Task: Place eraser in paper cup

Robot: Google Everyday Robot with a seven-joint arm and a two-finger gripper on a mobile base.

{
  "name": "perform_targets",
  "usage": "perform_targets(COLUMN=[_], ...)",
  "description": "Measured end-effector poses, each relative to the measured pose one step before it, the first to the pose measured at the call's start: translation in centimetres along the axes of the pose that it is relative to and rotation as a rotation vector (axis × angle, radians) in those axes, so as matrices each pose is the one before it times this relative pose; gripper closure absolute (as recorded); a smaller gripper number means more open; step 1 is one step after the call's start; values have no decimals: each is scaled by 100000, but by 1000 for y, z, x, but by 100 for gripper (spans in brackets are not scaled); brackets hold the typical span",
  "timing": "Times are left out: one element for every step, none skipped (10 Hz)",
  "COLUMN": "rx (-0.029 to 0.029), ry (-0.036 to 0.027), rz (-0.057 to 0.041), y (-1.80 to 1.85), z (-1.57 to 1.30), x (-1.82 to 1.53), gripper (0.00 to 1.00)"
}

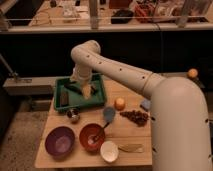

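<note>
Green tray (80,106): eraser (65,95) lies front-to-back; open claw (87,90) over tray.

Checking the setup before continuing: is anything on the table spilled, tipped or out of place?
Nothing stands out. The paper cup, purple bowl and orange-red bowl sit upright, and the gripper is over the green tray.

Table (135,134): pale wood, matt. Green tray (61,106): smooth plastic, with the gripper (81,89) above it on an arm (130,75) of smooth, cream, semi-gloss shell. The 2 vessels, purple bowl (60,141) and orange-red bowl (92,137), look like glossy plastic; the small cup (74,115) beside the tray is shiny metal, and the paper cup (109,151) is white and matt.
</note>
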Motion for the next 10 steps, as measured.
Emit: perform_targets(rx=[-416,-626,-589,-656,-959,-1137,-550,-420,-541,-89], ry=[-454,-513,-591,-166,-110,-289,-141,-210,-192,70], rz=[-1043,-927,-1184,-602,-994,-1417,-1091,-1019,-1015,-234], y=[-427,-646,-713,-121,152,3,-471,-475,-240,5], z=[517,995,1033,770,875,1231,749,667,550,-3], x=[-444,-388,-481,73,341,35,-602,-614,-357,58], gripper=[20,20,20,20,20,20,20,20,20,20])
